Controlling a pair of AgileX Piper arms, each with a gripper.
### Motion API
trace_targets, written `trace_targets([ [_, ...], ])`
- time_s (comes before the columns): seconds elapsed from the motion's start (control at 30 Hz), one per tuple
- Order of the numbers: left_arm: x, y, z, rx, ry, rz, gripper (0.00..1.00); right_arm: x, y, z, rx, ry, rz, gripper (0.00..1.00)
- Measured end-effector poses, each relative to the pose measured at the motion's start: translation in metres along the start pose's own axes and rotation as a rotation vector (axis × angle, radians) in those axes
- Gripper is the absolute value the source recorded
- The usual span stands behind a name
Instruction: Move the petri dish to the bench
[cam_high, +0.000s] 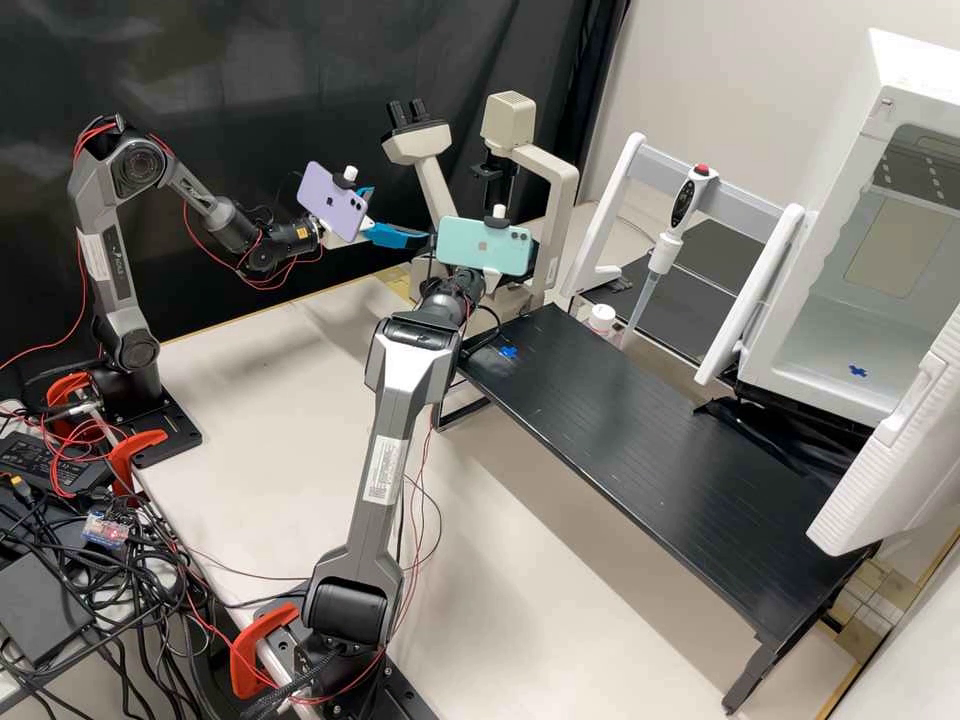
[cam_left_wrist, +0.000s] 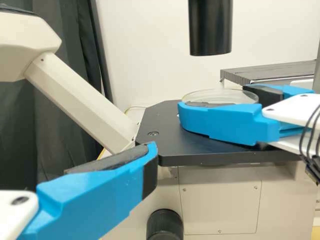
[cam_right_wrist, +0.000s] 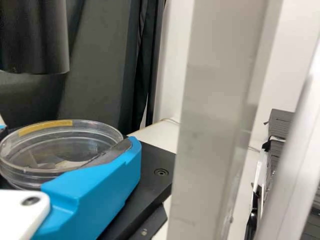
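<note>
In the high view my left gripper (cam_high: 399, 215) stands open beside the microscope; in the left wrist view one finger of that gripper (cam_left_wrist: 95, 195) is in front of the stage, holding nothing. My right gripper (cam_high: 492, 278) is mostly behind the teal phone at the microscope. Seen from the right wrist, this gripper (cam_right_wrist: 65, 137) is shut on the clear petri dish (cam_right_wrist: 75, 131), a yellow strip on its rim. The left wrist view shows the dish (cam_left_wrist: 220, 95) between those fingers over the black stage (cam_left_wrist: 165, 125); whether it touches the stage I cannot tell.
The microscope's upright (cam_right_wrist: 220, 120) stands close beside the right gripper. A long black bench (cam_high: 640, 430) with a blue cross (cam_high: 508, 352) extends toward the open white chamber (cam_high: 820, 340). A pipette on a stand (cam_high: 655, 265) and a white-capped bottle (cam_high: 601, 319) are behind it.
</note>
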Motion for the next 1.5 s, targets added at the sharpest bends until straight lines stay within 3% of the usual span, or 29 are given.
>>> trace_targets([
  [0.37,0.0,0.0,0.0,0.0,0.0,0.0,1.0,-0.028,-0.002,0.004,0.01,0.034,-0.009,0.0],
  [0.53,0.0,0.0,0.0,0.0,0.0,0.0,1.0,-0.063,0.002,0.003,-0.021,0.058,-0.019,0.0],
  [0.73,0.0,0.0,0.0,0.0,0.0,0.0,1.0,-0.108,0.012,0.003,-0.049,0.106,0.045,0.0],
  [1.0,0.0,0.0,0.0,0.0,0.0,0.0,1.0,-0.156,0.009,0.024,-0.082,0.118,0.08,0.0],
  [1.3,0.0,0.0,0.0,0.0,0.0,0.0,1.0,-0.198,0.004,0.061,-0.02,0.097,0.151,0.0],
  [1.5,0.0,0.0,0.0,0.0,0.0,0.0,1.0,-0.223,-0.008,0.077,-0.02,0.08,0.148,0.0],
])
